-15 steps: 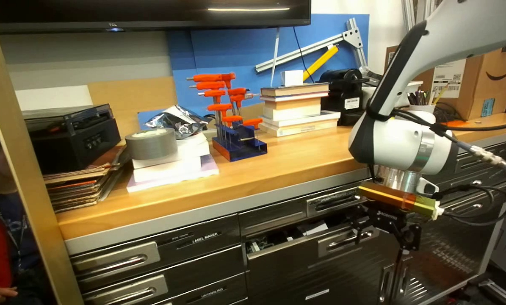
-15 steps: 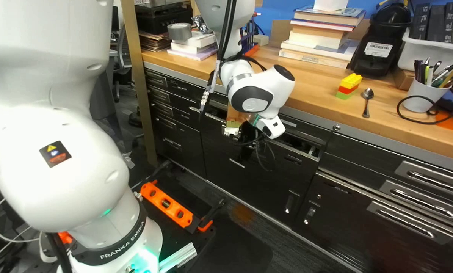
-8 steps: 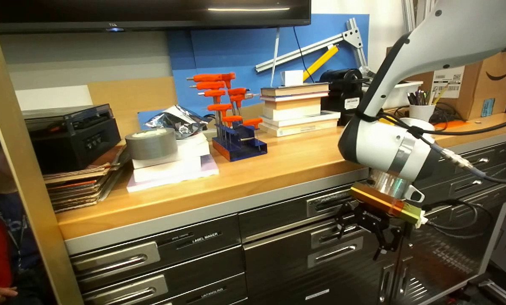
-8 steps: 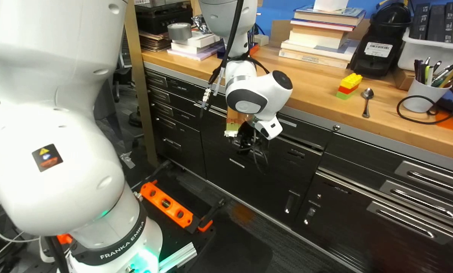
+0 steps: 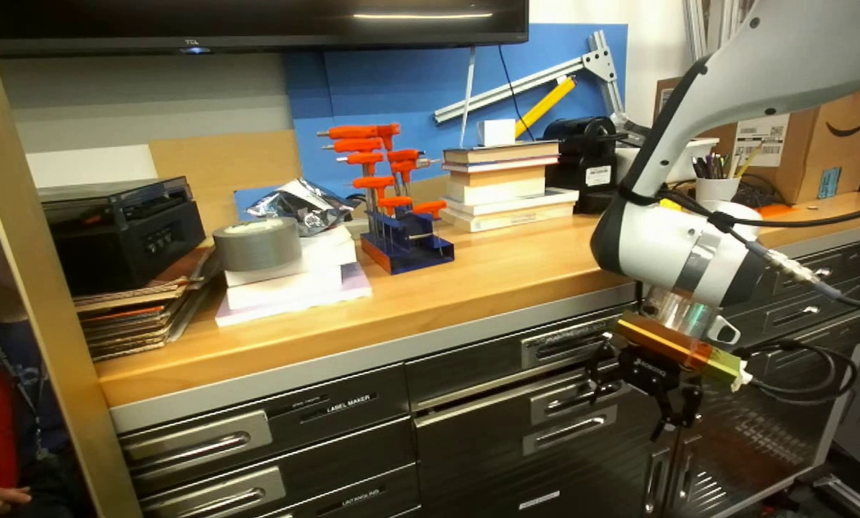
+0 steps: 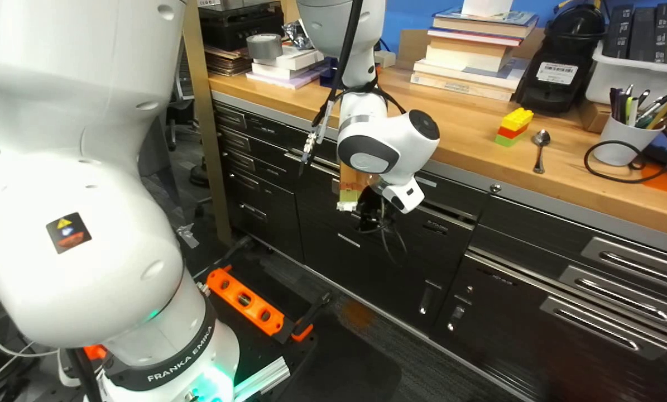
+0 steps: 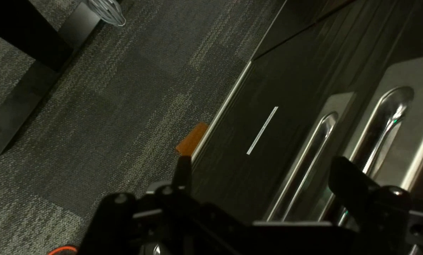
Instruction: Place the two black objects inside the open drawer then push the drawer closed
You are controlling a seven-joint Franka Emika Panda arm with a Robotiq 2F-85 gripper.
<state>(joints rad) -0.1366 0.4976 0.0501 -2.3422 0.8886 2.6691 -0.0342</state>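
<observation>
Fingers stand wide apart in front of the nearly closed drawer, below the front edge of the bench; a thin gap lines the drawer's top.

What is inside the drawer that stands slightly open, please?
Only a thin dark gap shows above the front of the drawer; nothing inside can be made out. Its front and the upper drawer cover the rest, so whether the black objects lie there cannot be seen.
</observation>
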